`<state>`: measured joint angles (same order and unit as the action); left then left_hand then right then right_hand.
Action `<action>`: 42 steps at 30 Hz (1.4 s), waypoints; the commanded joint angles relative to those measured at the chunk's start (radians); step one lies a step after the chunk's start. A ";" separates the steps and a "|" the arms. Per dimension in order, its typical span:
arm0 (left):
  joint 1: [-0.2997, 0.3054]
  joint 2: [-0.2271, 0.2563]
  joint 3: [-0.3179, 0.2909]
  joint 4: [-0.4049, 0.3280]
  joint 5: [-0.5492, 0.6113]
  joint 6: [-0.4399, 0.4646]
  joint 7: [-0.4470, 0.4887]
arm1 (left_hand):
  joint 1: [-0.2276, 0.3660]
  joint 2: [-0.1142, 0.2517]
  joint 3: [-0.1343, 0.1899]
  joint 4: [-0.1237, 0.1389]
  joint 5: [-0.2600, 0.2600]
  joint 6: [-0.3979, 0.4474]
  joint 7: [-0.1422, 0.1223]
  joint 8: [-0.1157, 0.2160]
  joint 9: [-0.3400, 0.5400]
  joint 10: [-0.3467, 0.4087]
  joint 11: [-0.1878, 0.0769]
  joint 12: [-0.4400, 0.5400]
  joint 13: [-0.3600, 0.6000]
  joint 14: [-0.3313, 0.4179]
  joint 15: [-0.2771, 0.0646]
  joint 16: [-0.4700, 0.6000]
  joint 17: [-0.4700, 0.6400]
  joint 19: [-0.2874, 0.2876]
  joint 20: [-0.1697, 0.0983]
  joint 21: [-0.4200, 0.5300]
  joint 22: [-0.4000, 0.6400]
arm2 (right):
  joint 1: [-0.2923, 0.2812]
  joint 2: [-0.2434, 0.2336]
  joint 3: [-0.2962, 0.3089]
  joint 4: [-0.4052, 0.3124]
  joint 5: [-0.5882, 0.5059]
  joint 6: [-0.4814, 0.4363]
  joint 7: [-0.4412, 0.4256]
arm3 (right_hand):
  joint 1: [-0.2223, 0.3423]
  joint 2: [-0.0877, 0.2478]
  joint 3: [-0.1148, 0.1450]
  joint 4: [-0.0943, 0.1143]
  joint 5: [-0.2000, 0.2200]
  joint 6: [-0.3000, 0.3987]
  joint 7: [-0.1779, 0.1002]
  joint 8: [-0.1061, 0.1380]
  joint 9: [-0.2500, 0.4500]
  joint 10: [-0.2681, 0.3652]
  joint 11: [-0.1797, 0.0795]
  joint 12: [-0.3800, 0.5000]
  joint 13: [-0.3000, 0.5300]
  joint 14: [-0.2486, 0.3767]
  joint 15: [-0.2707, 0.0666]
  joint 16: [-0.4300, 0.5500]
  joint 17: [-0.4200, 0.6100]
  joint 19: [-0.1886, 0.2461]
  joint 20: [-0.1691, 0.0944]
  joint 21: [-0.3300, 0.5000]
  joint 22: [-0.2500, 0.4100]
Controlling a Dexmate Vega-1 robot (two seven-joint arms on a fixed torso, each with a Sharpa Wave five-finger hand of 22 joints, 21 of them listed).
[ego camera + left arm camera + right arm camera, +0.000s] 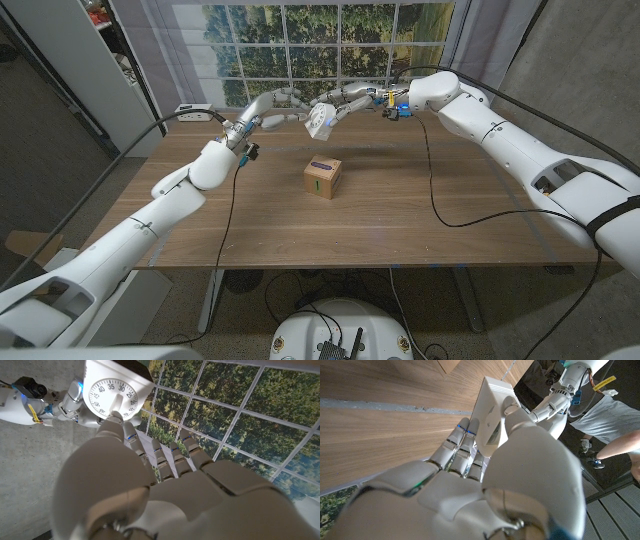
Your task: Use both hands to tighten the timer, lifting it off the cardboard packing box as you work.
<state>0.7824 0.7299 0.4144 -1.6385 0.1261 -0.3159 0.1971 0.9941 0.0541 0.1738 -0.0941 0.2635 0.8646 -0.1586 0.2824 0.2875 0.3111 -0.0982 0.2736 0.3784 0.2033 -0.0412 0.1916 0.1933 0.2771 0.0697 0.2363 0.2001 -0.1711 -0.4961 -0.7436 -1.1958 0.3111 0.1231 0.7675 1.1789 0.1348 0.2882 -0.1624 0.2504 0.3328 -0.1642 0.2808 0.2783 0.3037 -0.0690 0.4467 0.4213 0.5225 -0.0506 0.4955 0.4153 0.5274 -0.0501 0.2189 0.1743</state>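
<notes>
The timer (117, 390) was smooth white plastic with a printed dial; the box (323, 178) was matt brown cardboard; the bench (400, 215) was grained, satin brown wood; the fingers (165, 457) were glossy white plastic.

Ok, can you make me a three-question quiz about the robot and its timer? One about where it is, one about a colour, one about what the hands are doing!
1. Where is the timer?
A. On the box
B. Held up in the air above the table
C. On the floor

2. What colour is the timer's dial face?
A. White
B. Red
C. Green

3. What are the left hand and right hand doing?
A. Both resting on the table
B. Both on the timer
C. Both holding the cardboard box

Answers: 1 B, it hangs clear of the box; 2 A, white with black numbers; 3 B, right hand grips its body while left-hand fingers touch the knob.
</notes>
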 commanded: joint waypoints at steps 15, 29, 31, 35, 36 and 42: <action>-0.033 -0.016 0.036 0.032 0.006 -0.008 -0.011 | 0.014 -0.005 -0.018 0.001 0.017 0.014 0.007 0.006 0.009 0.006 -0.008 0.001 0.002 0.000 -0.058 0.008 0.005 -0.010 0.004 -0.004 0.004 | 0.009 0.023 0.001 0.032 0.023 0.014 0.021 | 0.002 0.017 0.008 0.015 0.005 0.015 0.003 -0.007 -0.001 0.139 -0.008 0.095 0.194 0.012 -0.177 -0.008 0.007 0.000 -0.022 -0.002 0.004; -0.038 -0.024 0.045 0.042 0.033 -0.018 0.014 | 0.076 0.036 -0.004 -0.017 0.039 0.083 0.001 0.034 0.024 0.056 -0.049 0.019 0.004 0.032 -0.076 0.018 0.004 0.002 0.002 0.007 0.008 | 0.014 0.024 0.001 0.037 0.033 0.007 0.039 | -0.003 0.017 0.007 0.017 0.006 0.020 0.006 -0.010 -0.004 0.140 -0.005 0.096 0.199 0.015 -0.176 -0.014 0.008 -0.001 -0.025 -0.003 0.003; -0.040 -0.026 0.047 0.045 0.039 -0.021 0.018 | 0.080 0.038 -0.004 -0.018 0.041 0.088 0.003 0.036 0.025 0.063 -0.050 0.021 0.004 0.035 -0.079 0.019 0.004 0.004 0.001 0.008 0.009 | 0.016 0.027 0.000 0.044 0.036 0.010 0.045 | -0.003 0.017 0.007 0.018 0.006 0.020 0.007 -0.010 -0.004 0.142 -0.002 0.097 0.200 0.014 -0.176 -0.015 0.008 0.000 -0.025 -0.003 0.003; -0.051 -0.027 0.057 0.057 0.065 -0.042 0.027 | 0.085 0.040 -0.006 -0.019 0.042 0.093 0.002 0.038 0.028 0.070 -0.059 0.023 0.004 0.046 -0.083 0.022 0.004 0.006 0.000 0.011 0.010 | 0.022 0.034 -0.002 0.061 0.044 0.011 0.062 | -0.006 0.016 0.005 0.019 0.005 0.022 0.005 -0.011 -0.005 0.142 -0.002 0.097 0.201 0.016 -0.175 -0.016 0.009 0.000 -0.025 -0.003 0.003; -0.054 -0.026 0.061 0.060 0.076 -0.049 0.029 | 0.087 0.040 -0.006 -0.020 0.042 0.095 0.003 0.039 0.028 0.072 -0.055 0.024 0.004 0.049 -0.084 0.023 0.004 0.006 0.000 0.012 0.010 | 0.023 0.036 -0.002 0.066 0.046 0.012 0.067 | -0.006 0.016 0.006 0.019 0.006 0.022 0.005 -0.011 -0.005 0.144 -0.001 0.098 0.201 0.015 -0.176 -0.016 0.009 0.000 -0.025 -0.003 0.003; -0.080 -0.009 0.074 0.071 0.138 -0.090 0.031 | 0.099 0.044 -0.006 -0.024 0.045 0.103 0.000 0.043 0.033 0.084 -0.064 0.028 0.005 0.057 -0.090 0.025 0.004 0.013 -0.006 0.017 0.013 | 0.031 0.045 -0.001 0.086 0.059 0.007 0.086 | -0.009 0.018 0.005 0.021 0.006 0.026 -0.009 -0.012 -0.006 0.144 -0.001 0.098 0.203 0.019 -0.176 -0.017 0.011 0.001 -0.029 -0.003 0.003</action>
<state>0.7324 0.7071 0.4678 -1.5866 0.1774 -0.3485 0.2157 1.0755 0.0961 0.1655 -0.1107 0.3001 0.9557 -0.1571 0.3185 0.3145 0.3847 -0.1575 0.2968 0.3781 0.2469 -0.0411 0.2110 0.1931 0.2791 0.0676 0.2481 0.2073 -0.1530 -0.4669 -0.7431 -1.1444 0.3505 0.1330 0.8218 1.1800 0.1413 0.2841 -0.1583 0.2518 0.3519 -0.1653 0.2729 0.2691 0.3036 -0.0687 0.4467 0.4213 0.5308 -0.0484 0.4802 0.4235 0.5272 -0.0500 0.2189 0.1743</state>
